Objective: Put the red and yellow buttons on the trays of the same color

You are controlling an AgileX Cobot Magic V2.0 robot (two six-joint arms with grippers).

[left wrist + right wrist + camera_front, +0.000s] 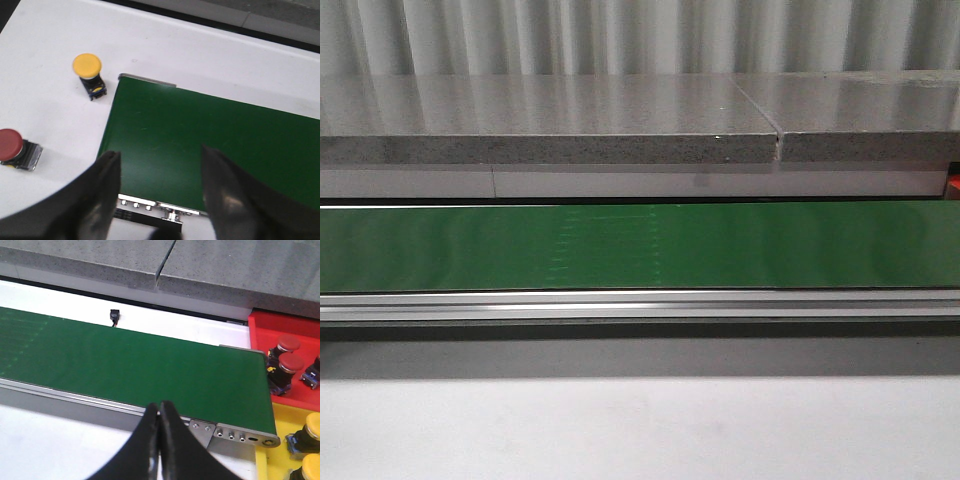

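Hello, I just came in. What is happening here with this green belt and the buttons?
The robot is sorting buttons by color, and neither arm holds anything now. The left gripper hangs open over one end of the green belt; a yellow button and a red button wait on the white table beside it. The right gripper is shut at the other end, where the red tray and yellow tray already hold matching buttons.

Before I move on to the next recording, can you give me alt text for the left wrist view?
The open left gripper hovers over the end of a green conveyor belt, holding nothing. On the white table beside the belt end sit two loose push buttons: a yellow button farther from the fingers and a red button nearer them, at the picture's edge.
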